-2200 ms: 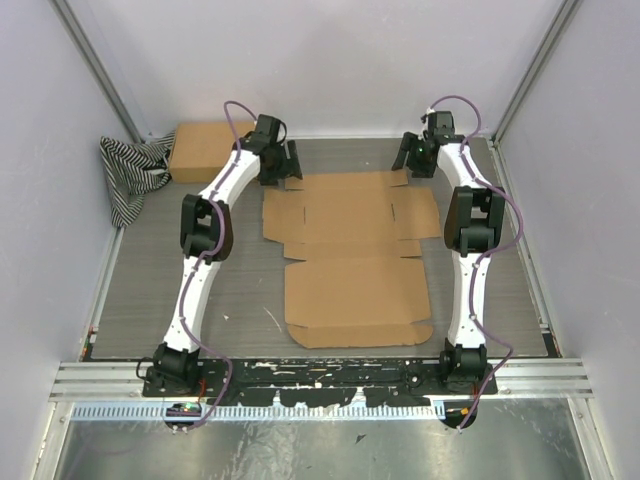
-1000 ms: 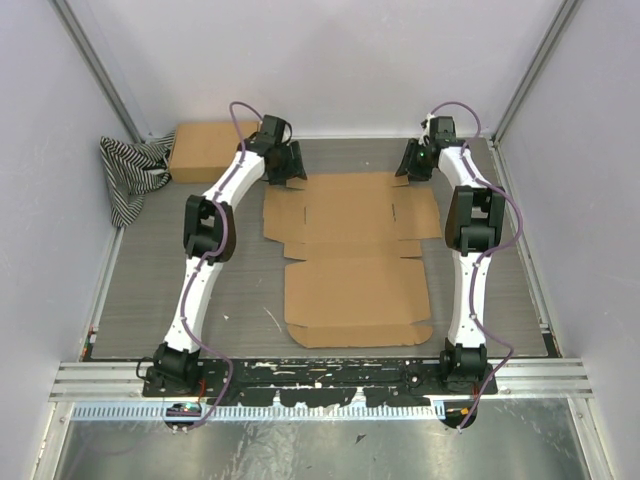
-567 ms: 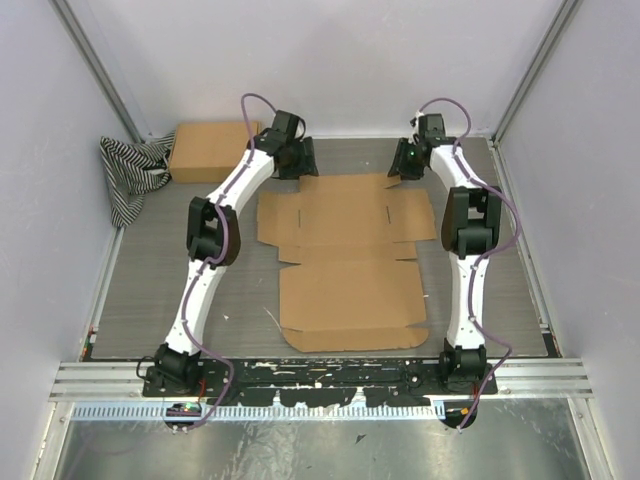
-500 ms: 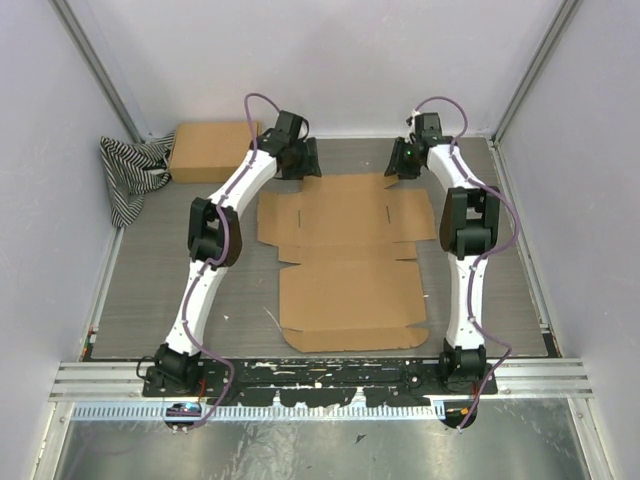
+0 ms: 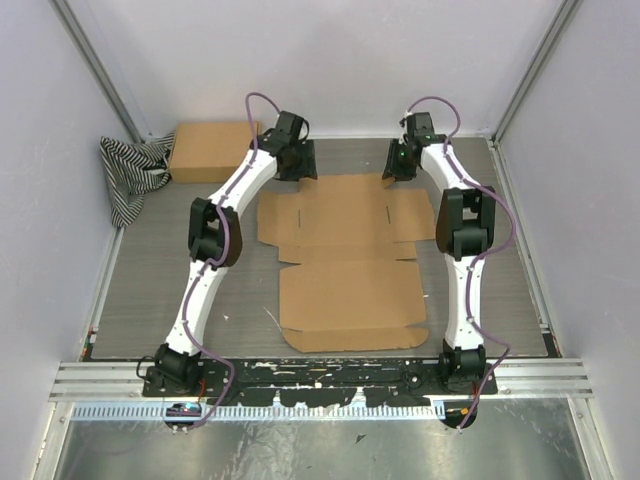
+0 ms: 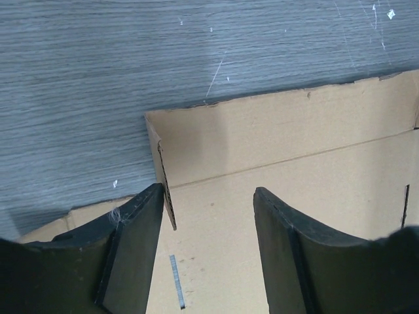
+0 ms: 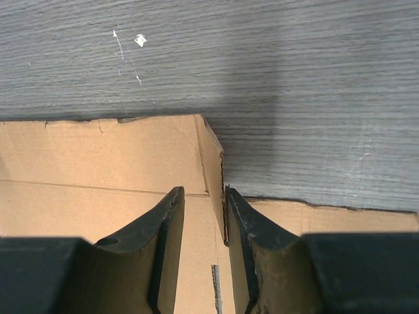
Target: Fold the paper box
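With the paper box [image 5: 347, 260] flat on the desk [image 5: 150, 270], your right gripper [image 7: 203, 252] nearly closed on a raised corner flap, left gripper [image 6: 208, 245] open astride the other, uneven pulling could tear it.

Even, diffuse light throughout — soft shadows, no glare — wrist views sharp, their near fingers dark.

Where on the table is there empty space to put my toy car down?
Bare table lies left of the flat paper box, in front of the striped cloth and the second cardboard box. A narrower strip runs right of the right arm. The far edge is crowded: the left gripper and right gripper work there.
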`<action>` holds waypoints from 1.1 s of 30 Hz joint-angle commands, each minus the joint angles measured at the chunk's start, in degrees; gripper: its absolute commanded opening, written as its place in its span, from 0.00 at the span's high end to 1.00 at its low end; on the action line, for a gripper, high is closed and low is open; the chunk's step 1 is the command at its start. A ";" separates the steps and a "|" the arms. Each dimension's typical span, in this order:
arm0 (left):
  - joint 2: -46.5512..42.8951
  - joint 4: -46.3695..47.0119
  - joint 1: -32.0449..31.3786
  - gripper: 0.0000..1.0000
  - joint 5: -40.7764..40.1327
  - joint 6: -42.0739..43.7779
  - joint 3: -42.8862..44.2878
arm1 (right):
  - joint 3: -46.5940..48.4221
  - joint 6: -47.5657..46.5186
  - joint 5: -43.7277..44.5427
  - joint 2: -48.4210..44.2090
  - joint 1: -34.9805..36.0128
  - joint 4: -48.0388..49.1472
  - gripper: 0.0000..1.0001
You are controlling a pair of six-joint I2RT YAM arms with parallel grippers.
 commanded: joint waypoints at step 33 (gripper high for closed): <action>9.48 1.51 -0.52 0.34 6.74 -2.34 8.83 | 8.31 -0.36 3.83 6.58 6.06 -2.38 0.63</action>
